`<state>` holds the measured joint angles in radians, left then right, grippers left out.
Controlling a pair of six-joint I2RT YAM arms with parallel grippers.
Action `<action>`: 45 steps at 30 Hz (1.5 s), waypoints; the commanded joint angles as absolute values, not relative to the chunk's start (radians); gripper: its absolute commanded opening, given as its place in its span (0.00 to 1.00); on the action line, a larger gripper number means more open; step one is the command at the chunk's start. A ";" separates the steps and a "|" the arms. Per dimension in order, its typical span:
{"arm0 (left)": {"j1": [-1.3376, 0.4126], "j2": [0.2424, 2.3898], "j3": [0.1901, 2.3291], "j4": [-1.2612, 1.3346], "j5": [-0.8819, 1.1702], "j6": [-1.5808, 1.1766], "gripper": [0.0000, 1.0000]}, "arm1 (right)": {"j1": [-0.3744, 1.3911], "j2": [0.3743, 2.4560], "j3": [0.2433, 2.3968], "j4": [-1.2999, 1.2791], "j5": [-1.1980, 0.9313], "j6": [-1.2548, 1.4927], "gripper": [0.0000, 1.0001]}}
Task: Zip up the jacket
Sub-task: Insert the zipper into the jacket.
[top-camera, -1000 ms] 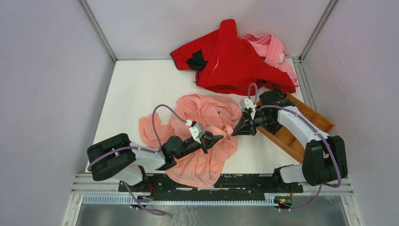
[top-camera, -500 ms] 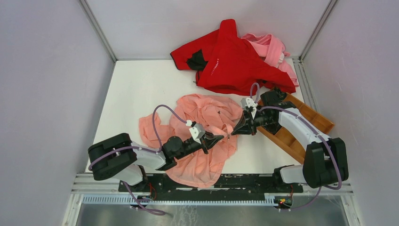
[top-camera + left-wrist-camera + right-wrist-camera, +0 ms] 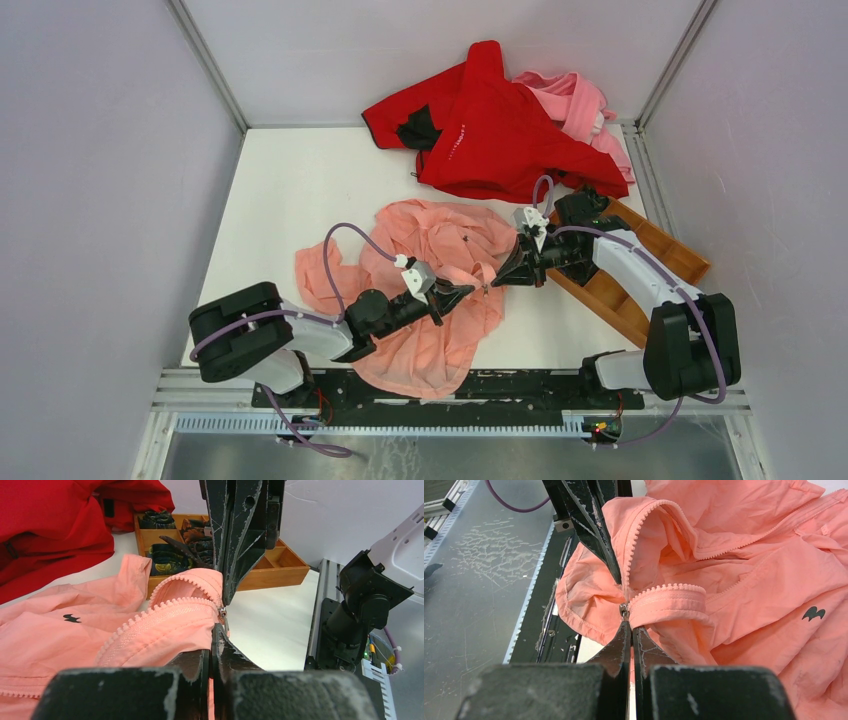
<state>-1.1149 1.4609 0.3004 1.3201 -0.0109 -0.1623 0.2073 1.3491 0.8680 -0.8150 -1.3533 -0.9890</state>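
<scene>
**Jacket, with both arms engaged.** The salmon-pink jacket lies crumpled at the middle of the worktop. Its hem is draped toward the near edge, between the two arm bases.

The left gripper is clenched on a fold of the jacket at the zip edge, and the fabric bulges over its tips. Facing it tip to tip, the right gripper is clenched at the slider, where the two rows of teeth meet. Whether it pinches the pull tab or only the tape beside it cannot be told. Beyond the slider the rows part and curl away. A small dark logo marks one panel.

Past the right gripper a wooden tray lies along the right side. At the far edge, close to the jacket, lie a red garment and, behind it, a pink garment.

*Handling, as judged.*
- **Stiffness:** the fabric is thin, light and limp. It will probably bunch and ride along with the slider unless the tape behind it is held taut.
- **Grip:** the surface looks smooth and is likely to slip from a shallow pinch.
- **Where to hold:** take the pull tab for travel and the zip tape close behind the slider for counter-tension. Avoid the loose panels, which only stretch and fold.
</scene>
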 commanded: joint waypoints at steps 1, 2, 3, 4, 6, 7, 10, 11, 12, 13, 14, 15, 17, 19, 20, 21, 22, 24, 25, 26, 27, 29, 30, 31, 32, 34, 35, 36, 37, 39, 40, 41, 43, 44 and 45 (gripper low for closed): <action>-1.121 1.465 0.313 1.391 -0.032 -0.140 0.02 | 0.201 1.325 0.864 -0.789 -1.388 -0.974 0.00; -1.122 1.464 0.313 1.394 -0.030 -0.140 0.02 | 0.200 1.324 0.863 -0.785 -1.390 -0.970 0.00; -1.121 1.465 0.313 1.395 -0.028 -0.141 0.02 | 0.199 1.325 0.863 -0.784 -1.389 -0.967 0.00; -1.121 1.465 0.313 1.396 -0.028 -0.141 0.02 | 0.198 1.325 0.862 -0.783 -1.390 -0.967 0.00; -1.121 1.466 0.313 1.398 -0.025 -0.142 0.02 | 0.198 1.325 0.861 -0.779 -1.390 -0.964 0.00; -1.122 1.468 0.314 1.397 -0.025 -0.143 0.02 | 0.198 1.324 0.859 -0.777 -1.393 -0.962 0.00; -1.121 1.475 0.317 1.399 -0.022 -0.143 0.02 | 0.197 1.323 0.857 -0.769 -1.399 -0.952 0.00; -1.121 1.477 0.317 1.400 -0.022 -0.144 0.02 | 0.197 1.321 0.854 -0.764 -1.398 -0.947 0.00; -1.120 1.480 0.318 1.405 -0.021 -0.146 0.02 | 0.197 1.320 0.851 -0.757 -1.400 -0.940 0.00; -1.121 1.483 0.319 1.410 -0.019 -0.147 0.02 | 0.197 1.319 0.846 -0.748 -1.403 -0.928 0.00; -1.120 1.483 0.320 1.410 -0.018 -0.148 0.02 | 0.198 1.318 0.842 -0.738 -1.403 -0.919 0.00; -1.121 1.485 0.321 1.410 -0.017 -0.148 0.02 | 0.198 1.317 0.840 -0.730 -1.403 -0.913 0.00; -1.121 1.487 0.323 1.411 -0.014 -0.147 0.02 | 0.198 1.315 0.838 -0.721 -1.404 -0.905 0.00; -1.121 1.489 0.324 1.411 -0.012 -0.149 0.02 | 0.197 1.313 0.838 -0.721 -1.407 -0.904 0.00; -1.121 1.490 0.324 1.411 -0.012 -0.149 0.02 | 0.196 1.313 0.838 -0.719 -1.408 -0.902 0.00; -1.121 1.491 0.324 1.410 -0.012 -0.149 0.02 | 0.197 1.311 0.838 -0.719 -1.409 -0.900 0.00; -1.121 1.492 0.324 1.411 -0.011 -0.150 0.02 | 0.196 1.311 0.838 -0.718 -1.411 -0.899 0.00; -1.121 1.495 0.324 1.410 -0.009 -0.150 0.02 | 0.196 1.311 0.838 -0.715 -1.411 -0.897 0.00; -1.121 1.493 0.325 1.410 -0.009 -0.151 0.02 | 0.195 1.312 0.838 -0.713 -1.413 -0.896 0.00; -1.122 1.495 0.326 1.409 -0.008 -0.150 0.02 | 0.193 1.310 0.838 -0.712 -1.416 -0.893 0.00; -1.120 1.498 0.327 1.407 -0.008 -0.150 0.02 | 0.194 1.310 0.836 -0.708 -1.418 -0.888 0.00; -1.120 1.504 0.330 1.407 -0.008 -0.152 0.02 | 0.194 1.307 0.829 -0.689 -1.425 -0.866 0.00; -1.121 1.506 0.332 1.409 -0.008 -0.151 0.02 | 0.195 1.305 0.824 -0.677 -1.429 -0.853 0.00; -1.121 1.511 0.334 1.411 -0.008 -0.152 0.02 | 0.194 1.303 0.816 -0.660 -1.430 -0.837 0.00; -1.121 1.514 0.335 1.412 -0.008 -0.153 0.02 | 0.194 1.301 0.808 -0.643 -1.433 -0.821 0.00; -1.121 1.520 0.339 1.416 -0.009 -0.153 0.02 | 0.194 1.291 0.786 -0.588 -1.444 -0.765 0.00; -1.121 1.523 0.340 1.418 -0.011 -0.152 0.02 | 0.194 1.286 0.775 -0.567 -1.447 -0.744 0.00; -1.122 1.525 0.341 1.420 -0.013 -0.152 0.02 | 0.195 1.282 0.765 -0.545 -1.451 -0.724 0.00; -1.120 1.526 0.341 1.423 -0.016 -0.150 0.02 | 0.194 1.279 0.760 -0.534 -1.453 -0.714 0.00; -1.121 1.525 0.340 1.425 -0.021 -0.143 0.02 | 0.194 1.275 0.754 -0.521 -1.455 -0.700 0.00; -1.120 1.524 0.339 1.422 -0.023 -0.138 0.02 | 0.194 1.273 0.752 -0.518 -1.456 -0.697 0.00; -1.120 1.522 0.340 1.417 -0.023 -0.133 0.02 | 0.194 1.272 0.751 -0.514 -1.459 -0.693 0.00; -1.120 1.519 0.342 1.406 -0.018 -0.126 0.02 | 0.195 1.272 0.750 -0.499 -1.467 -0.677 0.00; -1.121 1.517 0.342 1.403 -0.014 -0.123 0.02 | 0.194 1.273 0.750 -0.496 -1.471 -0.671 0.00; -1.121 1.517 0.342 1.402 -0.008 -0.124 0.02 | 0.193 1.274 0.750 -0.494 -1.475 -0.668 0.00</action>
<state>-1.1149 1.5192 0.3141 1.3602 -0.0170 -0.1627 0.1951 1.2976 0.7540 -0.5537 -1.4166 -0.7158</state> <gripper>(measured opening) 0.036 0.010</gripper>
